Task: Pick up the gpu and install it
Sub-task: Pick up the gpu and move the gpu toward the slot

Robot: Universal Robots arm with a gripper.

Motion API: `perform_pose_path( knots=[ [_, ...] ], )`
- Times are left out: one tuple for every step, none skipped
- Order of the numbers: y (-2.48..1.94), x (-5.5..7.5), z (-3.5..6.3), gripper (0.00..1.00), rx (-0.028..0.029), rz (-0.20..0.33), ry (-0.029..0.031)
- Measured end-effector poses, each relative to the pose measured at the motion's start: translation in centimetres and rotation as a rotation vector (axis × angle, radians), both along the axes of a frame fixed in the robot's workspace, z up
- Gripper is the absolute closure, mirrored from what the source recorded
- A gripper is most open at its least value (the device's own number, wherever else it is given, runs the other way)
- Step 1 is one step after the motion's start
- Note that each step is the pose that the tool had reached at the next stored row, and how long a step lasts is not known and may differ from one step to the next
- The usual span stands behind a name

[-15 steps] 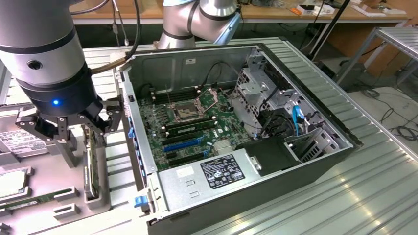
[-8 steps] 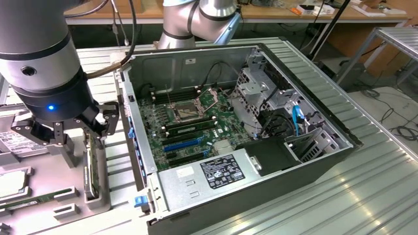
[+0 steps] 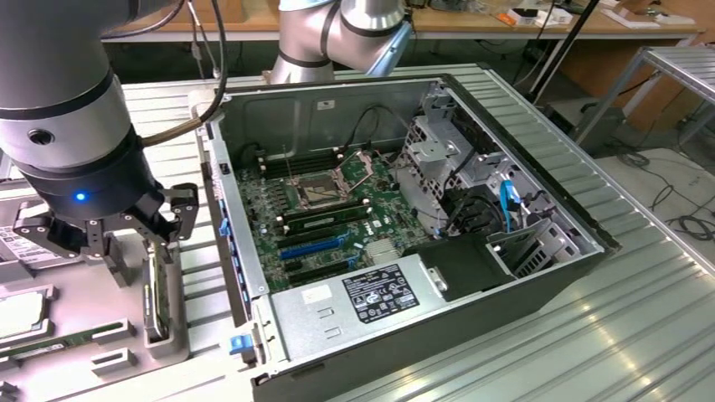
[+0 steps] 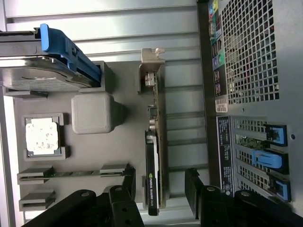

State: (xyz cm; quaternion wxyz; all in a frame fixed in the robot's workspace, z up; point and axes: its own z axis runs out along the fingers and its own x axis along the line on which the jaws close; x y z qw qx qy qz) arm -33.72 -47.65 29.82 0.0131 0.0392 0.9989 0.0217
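Exterior view first: the gripper [image 3: 112,241] hangs over the grey parts tray [image 3: 123,358], jaws spread wide and nothing in them. Right beneath it the gpu [image 3: 156,289] stands on edge in its slot in the tray, not yet lifted. The open computer case [image 3: 335,84] lies off to the gripper's side, towards the exterior view's right, with the motherboard [image 3: 324,209] exposed.

Over to the wrist view, looking down past the gripper: the two dark fingers [image 4: 129,184] sit one on each side of the gpu [image 4: 152,161]. The card's fan end is in the gap between them, with space on both sides (no contact that I can see). Its silver bracket [image 4: 151,71] is at the far end, away from the fingers. Beyond one finger, the same tray [image 4: 94,156] holds the memory stick [image 4: 71,173], a processor chip [image 4: 43,135] and the hard drive [image 4: 38,78]. Beyond the other finger is the perforated back panel of the computer case [image 4: 251,56]
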Motion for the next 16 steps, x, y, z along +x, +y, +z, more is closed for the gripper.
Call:
perform_pose_path(
  knots=[
    [-0.03, 0.0, -0.08, 0.46, 0.0001, 0.0, -0.0001],
    [-0.04, -0.1, -0.13, 0.46, 0.0001, 0.0, -0.0001],
    [-0.06, -0.1, -0.21, 0.46, 0.0001, 0.0, -0.0002],
    [-0.08, -0.1, -0.26, 0.46, 0.0001, 0.0, -0.0001],
    [-0.1, -0.2, -0.34, 0.46, 0.0, 0.0, -0.0001],
    [-0.11, -0.2, -0.39, 0.46, 0.0, 0.0, -0.0001],
    [-0.13, -0.2, -0.46, 0.46, 0.0001, 0.0, -0.0001],
    [-0.14, -0.3, -0.53, 0.46, 0.0, 0.0, -0.0001],
    [-0.16, -0.3, -0.61, 0.46, 0.0, 0.0, -0.0001],
    [-0.17, -0.3, -0.66, 0.46, -0.0001, 0.0, 0.0],
    [-0.19, -0.4, -0.75, 0.46, -0.0001, 0.0, 0.0],
    [-0.2, -0.4, -0.87, 0.46, 0.0, 0.0, -0.0002],
    [-0.22, -0.5, -0.94, 0.46, 0.0, 0.0, -0.0001],
    [-0.23, -0.5, -1.03, 0.46, 0.0, 0.0, -0.0002],
    [-0.23, -0.5, -1.1, 0.46, 0.0, 0.0, -0.0003],
    [-0.24, -0.5, -1.19, 0.46, 0.0, 0.0, -0.0004]
  ],
)
